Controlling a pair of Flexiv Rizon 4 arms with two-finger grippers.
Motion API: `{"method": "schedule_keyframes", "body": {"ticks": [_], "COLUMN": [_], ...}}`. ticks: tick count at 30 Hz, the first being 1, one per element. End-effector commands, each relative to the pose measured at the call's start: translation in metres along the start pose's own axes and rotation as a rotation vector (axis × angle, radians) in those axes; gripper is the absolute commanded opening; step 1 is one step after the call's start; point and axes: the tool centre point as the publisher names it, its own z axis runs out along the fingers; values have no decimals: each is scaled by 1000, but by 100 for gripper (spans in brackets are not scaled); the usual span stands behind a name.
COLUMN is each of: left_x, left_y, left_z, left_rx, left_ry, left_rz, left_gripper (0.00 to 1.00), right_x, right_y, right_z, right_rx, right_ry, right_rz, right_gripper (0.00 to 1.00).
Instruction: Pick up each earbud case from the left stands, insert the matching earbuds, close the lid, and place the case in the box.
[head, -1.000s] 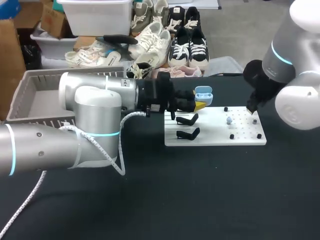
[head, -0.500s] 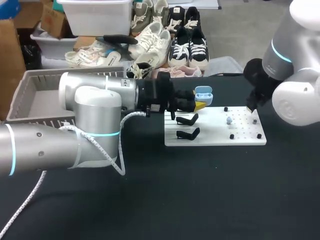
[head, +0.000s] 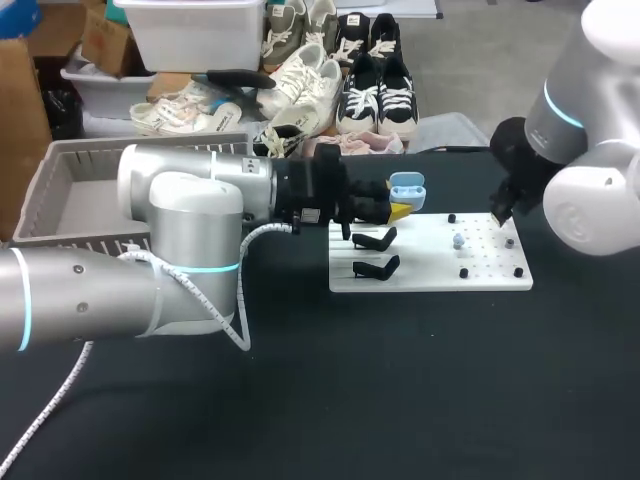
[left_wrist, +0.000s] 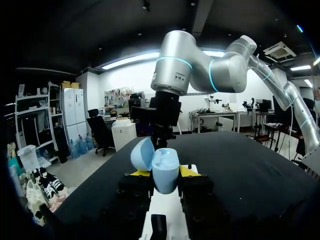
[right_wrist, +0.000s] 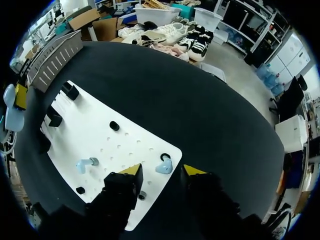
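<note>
Between your left tool's (left_wrist: 165, 172) tips you held the blue case (left_wrist: 164, 162) clamped, lid open, above the white board (head: 430, 275) near the stands (head: 375, 240). Your right tool (right_wrist: 162, 171) hung, tips apart, just over one earbud (right_wrist: 164, 166) on the board; another earbud (right_wrist: 86, 164) lay nearby.

The board (head: 430, 275) carries stands (head: 377, 267) at left, earbuds (head: 458, 241) at right, with the earbud case (head: 407, 186) above its rear edge. The box (head: 150, 143) sits well left.
</note>
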Motion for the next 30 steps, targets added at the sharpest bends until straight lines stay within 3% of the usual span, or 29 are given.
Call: {"method": "schedule_keyframes", "body": {"ticks": [1, 30], "left_x": [1, 1], "left_y": [0, 0], "left_z": [0, 0], "left_rx": [0, 0], "left_ry": [-3, -3], "left_rz": [1, 1], "left_gripper": [0, 0], "right_x": [2, -1], "right_y": [1, -4], "right_z": [0, 4], "right_rx": [3, 9], "right_ry": [-5, 19], "right_rz": [1, 7], "right_gripper": [45, 25]}}
